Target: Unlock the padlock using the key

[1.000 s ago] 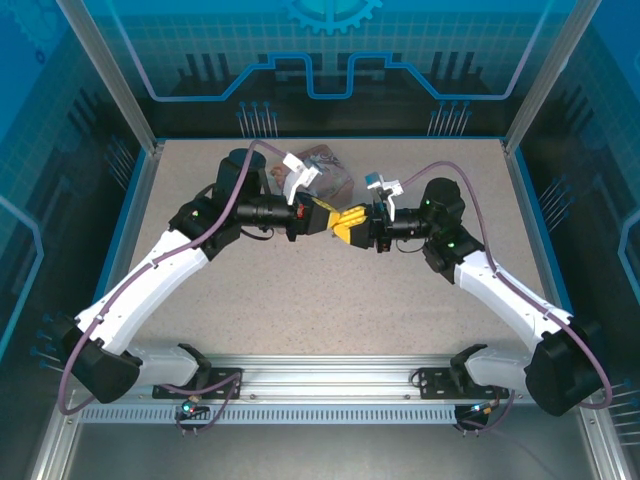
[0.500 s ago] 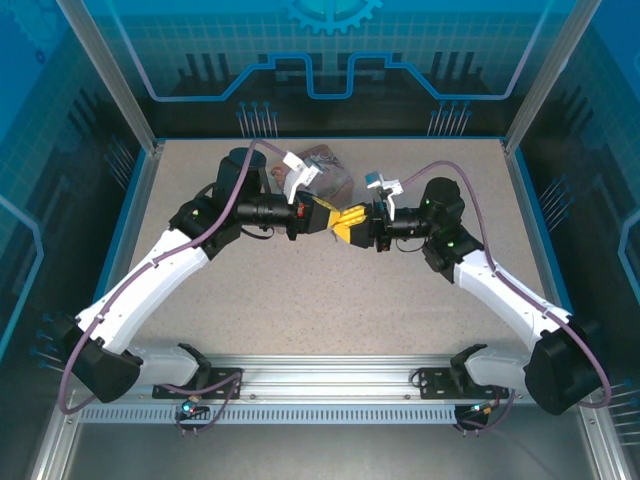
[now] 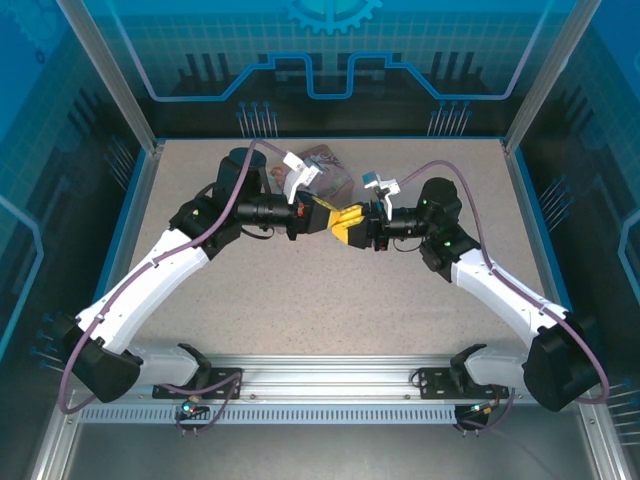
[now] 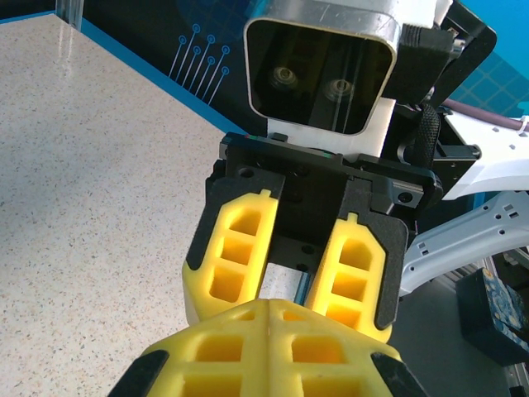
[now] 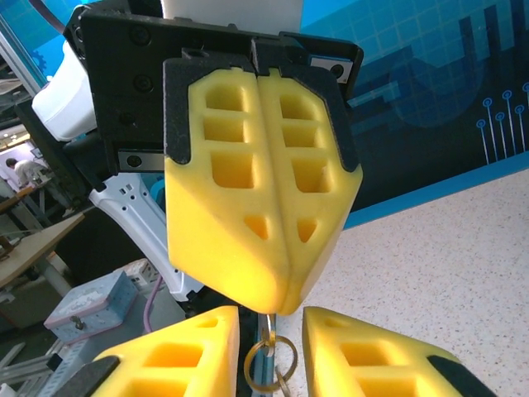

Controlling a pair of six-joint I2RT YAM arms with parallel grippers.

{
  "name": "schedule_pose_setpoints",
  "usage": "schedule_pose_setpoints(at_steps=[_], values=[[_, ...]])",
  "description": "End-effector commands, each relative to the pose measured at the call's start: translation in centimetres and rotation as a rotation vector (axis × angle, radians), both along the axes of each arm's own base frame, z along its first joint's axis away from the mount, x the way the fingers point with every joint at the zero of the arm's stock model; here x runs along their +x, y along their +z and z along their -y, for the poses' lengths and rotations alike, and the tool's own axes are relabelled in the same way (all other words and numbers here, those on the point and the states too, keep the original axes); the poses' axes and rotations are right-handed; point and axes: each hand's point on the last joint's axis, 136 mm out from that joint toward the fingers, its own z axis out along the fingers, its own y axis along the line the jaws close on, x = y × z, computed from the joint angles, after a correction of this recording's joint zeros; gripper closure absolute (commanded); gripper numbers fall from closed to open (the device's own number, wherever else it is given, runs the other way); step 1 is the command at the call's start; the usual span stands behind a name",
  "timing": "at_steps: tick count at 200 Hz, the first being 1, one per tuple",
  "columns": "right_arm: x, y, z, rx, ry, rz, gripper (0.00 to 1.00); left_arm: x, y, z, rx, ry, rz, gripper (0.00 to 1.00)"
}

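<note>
Left gripper point(image 5: 277, 304) is clenched, pads flush along the seam, pinching the key point(image 5: 267, 347) at the very tips. In the right wrist view the key sticks straight out of those tips. Its long axis runs vertically in that picture, in line with the left fingers, and its free end points into the gap of the right gripper point(image 4: 293, 289).

Key look: thin silvery shank going bluish lower down, with a brass-coloured ring point(image 5: 248, 372) looped round the lower part. The bottom edge of the picture cuts it off, so I can't tell where the end is.

Right gripper is released: fingers spread, one either side of the shank, and neither visibly touches it. From the left wrist, a thin dark sliver shows in that same gap.

Top view: both grippers meet tip to tip above the middle of the table point(image 3: 300, 290), on a roughly left-right line, just in front of the box point(image 3: 325, 165). The key is too small to pick out there.

The right wrist view shows a small fitting on the box front, too small to identify.
</note>
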Motion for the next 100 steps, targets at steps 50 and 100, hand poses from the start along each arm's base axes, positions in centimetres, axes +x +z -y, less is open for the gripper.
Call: schedule_pose_setpoints(at_steps=[50,100], values=[[-0.10,0.72,-0.18,0.010,0.005,0.016,0.71,0.04,0.82,-0.05,-0.007,-0.008,0.028,1.00],[0.04,0.52,0.17,0.008,-0.010,0.012,0.93,-0.10,0.87,-0.24,-0.003,-0.005,0.032,1.00]])
